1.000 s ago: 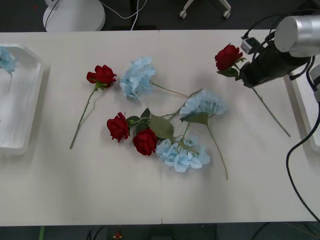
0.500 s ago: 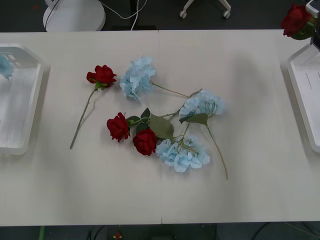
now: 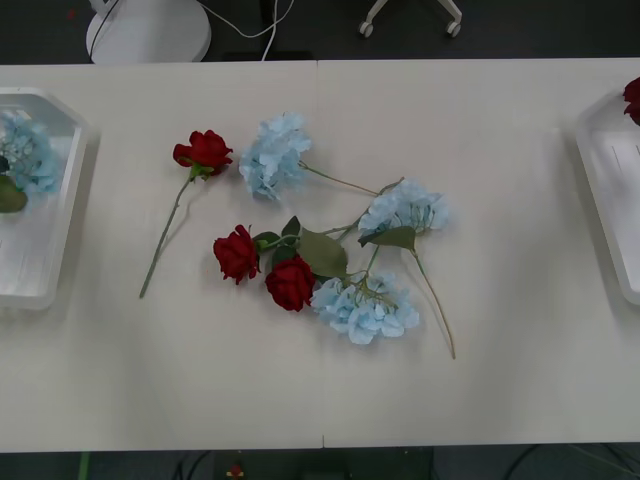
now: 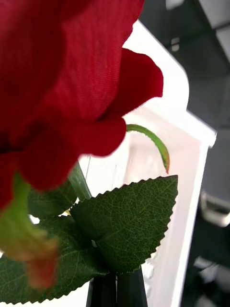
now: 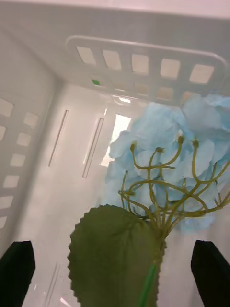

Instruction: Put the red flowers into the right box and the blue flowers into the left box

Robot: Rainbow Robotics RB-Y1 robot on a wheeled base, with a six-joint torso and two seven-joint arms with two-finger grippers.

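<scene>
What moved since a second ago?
The right gripper carried a deep red rose rightward to the plain white right tray. A pale blue flower cluster came further into the slotted white left tray. The flowers on the table stayed put.

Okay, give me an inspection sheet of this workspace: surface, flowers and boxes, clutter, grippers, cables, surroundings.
Surface: pale table, seam down the middle.
Red flowers: three on the table; one held over the right box.
Blue flowers: three on the table; one in the left box.
Clutter: nothing seen.
Grippers: left gripper open over the left box; right gripper shut on the rose stem.
Cables: white cable on the floor.
Surroundings: white round base, chair castors.
</scene>
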